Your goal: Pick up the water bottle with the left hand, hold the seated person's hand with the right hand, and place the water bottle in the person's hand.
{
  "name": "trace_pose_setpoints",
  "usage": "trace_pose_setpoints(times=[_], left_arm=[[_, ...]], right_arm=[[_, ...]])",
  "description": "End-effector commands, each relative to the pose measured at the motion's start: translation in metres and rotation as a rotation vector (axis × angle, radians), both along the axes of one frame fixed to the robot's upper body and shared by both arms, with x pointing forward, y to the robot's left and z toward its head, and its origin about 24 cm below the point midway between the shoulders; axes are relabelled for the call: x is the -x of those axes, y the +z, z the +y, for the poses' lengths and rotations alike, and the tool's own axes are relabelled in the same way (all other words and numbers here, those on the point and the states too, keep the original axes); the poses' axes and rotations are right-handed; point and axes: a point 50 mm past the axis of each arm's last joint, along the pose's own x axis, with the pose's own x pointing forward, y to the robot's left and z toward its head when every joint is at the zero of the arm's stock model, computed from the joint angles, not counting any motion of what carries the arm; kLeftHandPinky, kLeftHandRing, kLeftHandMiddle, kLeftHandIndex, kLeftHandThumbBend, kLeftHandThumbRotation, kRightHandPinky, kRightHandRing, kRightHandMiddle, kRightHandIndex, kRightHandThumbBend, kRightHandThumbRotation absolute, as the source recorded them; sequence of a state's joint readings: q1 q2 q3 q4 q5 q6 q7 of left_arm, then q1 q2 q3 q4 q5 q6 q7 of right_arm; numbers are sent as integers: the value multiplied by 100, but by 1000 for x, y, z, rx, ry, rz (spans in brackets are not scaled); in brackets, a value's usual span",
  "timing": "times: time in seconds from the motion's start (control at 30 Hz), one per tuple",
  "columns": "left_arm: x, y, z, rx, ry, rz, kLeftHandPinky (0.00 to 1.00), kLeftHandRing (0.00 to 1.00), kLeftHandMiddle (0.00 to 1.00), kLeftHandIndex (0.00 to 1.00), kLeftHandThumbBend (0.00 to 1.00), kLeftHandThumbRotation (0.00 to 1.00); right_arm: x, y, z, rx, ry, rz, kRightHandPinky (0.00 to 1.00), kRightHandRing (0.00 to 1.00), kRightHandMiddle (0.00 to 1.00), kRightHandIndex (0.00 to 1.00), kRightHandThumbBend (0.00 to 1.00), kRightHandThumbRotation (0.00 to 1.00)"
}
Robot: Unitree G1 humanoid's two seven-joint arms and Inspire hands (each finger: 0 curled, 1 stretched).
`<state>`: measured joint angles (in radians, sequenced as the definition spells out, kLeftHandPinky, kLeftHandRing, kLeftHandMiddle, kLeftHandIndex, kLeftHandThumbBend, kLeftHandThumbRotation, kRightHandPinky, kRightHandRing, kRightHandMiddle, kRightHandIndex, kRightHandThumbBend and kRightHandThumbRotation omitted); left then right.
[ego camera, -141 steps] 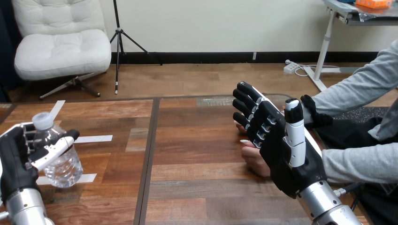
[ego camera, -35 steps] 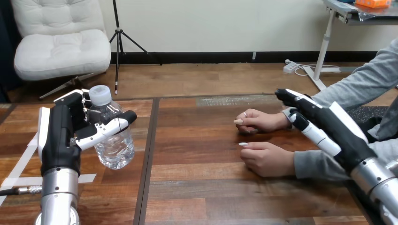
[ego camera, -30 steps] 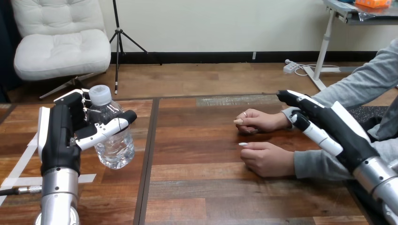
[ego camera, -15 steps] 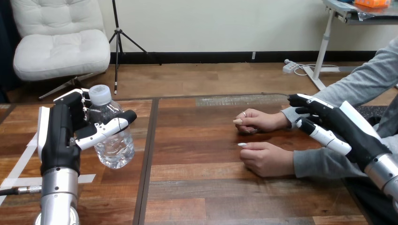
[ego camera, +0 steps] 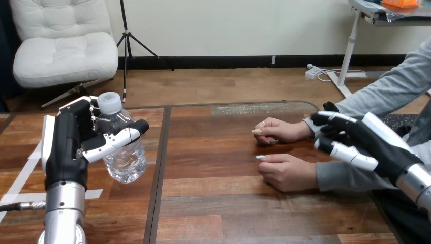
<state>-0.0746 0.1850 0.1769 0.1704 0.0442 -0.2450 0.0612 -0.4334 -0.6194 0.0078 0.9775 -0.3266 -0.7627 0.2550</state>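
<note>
Gripping the bottle (ego camera: 122,157) round its upper body, the left hand (ego camera: 63,147) holds it upright, apparently lifted off the table (ego camera: 213,203), fingers curled behind it and thumb across the front just below the cap (ego camera: 109,101). The bottle looks light, of clear thin plastic, so its walls would probably dent under a hard squeeze and its smooth skin could slip. The firmer shoulder is a sound place to hold, and it leaves the lower half free for a palm.

Right of centre the person's hands rest on the table, the farther hand (ego camera: 280,130) lying low, the nearer hand (ego camera: 285,173) loosely curled. At the right, the right hand (ego camera: 368,145) hovers over the person's sleeves (ego camera: 338,178), fingers loosely extended and clasping nothing; contact cannot be told.
</note>
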Motion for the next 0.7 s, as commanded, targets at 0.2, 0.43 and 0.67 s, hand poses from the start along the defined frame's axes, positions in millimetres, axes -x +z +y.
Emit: trace_pose_setpoints(times=[0.2,0.43,0.67], left_arm=[[-9,31,-3,-9,-26,-139,28,34,39,38,75,0],[-8,31,-2,-12,-20,-137,28,34,38,38,74,0],[-7,31,-2,-8,-17,-137,28,34,39,38,74,0]], right_arm=[[-25,34,2,162,36,-77,73,84,87,87,87,77],[-29,34,1,206,26,-48,72,84,86,86,88,64],[-33,35,1,242,22,-24,73,85,87,86,94,55]])
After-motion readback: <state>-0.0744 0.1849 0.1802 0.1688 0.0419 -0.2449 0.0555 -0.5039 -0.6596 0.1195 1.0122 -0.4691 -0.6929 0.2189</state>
